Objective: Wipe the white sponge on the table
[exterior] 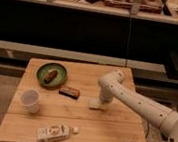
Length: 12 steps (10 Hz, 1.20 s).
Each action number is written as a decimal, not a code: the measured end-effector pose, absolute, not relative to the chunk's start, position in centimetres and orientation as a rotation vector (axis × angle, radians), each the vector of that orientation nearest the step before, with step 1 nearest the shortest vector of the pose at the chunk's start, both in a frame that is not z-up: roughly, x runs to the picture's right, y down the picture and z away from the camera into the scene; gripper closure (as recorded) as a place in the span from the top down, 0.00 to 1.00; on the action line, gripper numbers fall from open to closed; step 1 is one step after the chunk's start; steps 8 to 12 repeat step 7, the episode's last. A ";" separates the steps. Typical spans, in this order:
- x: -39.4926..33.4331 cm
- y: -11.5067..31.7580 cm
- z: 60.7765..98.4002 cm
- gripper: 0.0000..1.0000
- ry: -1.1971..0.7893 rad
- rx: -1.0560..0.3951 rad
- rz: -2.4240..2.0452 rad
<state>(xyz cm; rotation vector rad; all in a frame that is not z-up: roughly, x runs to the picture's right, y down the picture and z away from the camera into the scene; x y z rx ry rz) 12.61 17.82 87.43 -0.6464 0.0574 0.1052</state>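
One white sponge (pixel 95 104) lies flat on the table (pixel 108 132), just right of the brown snack bar (pixel 70 92), my gripper (pixel 102 101) down on it, finger state impossible to tell, contact apparently made and, by my judgement, wiping strokes remaining

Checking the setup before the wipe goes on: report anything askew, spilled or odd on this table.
One oddity: the white carton lies on its side near the table front edge. No spill shows. The gripper is down at the white sponge, right of the brown bar.
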 end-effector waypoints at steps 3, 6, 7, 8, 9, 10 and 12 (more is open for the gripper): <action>12.2 19.7 85.6 0.04 0.065 -0.641 0.097; 9.9 19.9 85.6 0.04 0.072 -0.639 0.093; 10.2 20.3 85.3 0.04 0.077 -0.644 0.099; 10.2 20.3 85.3 0.04 0.077 -0.644 0.099; 10.2 20.3 85.3 0.04 0.077 -0.644 0.099; 10.2 20.3 85.3 0.04 0.077 -0.644 0.099; 10.2 20.3 85.3 0.04 0.077 -0.644 0.099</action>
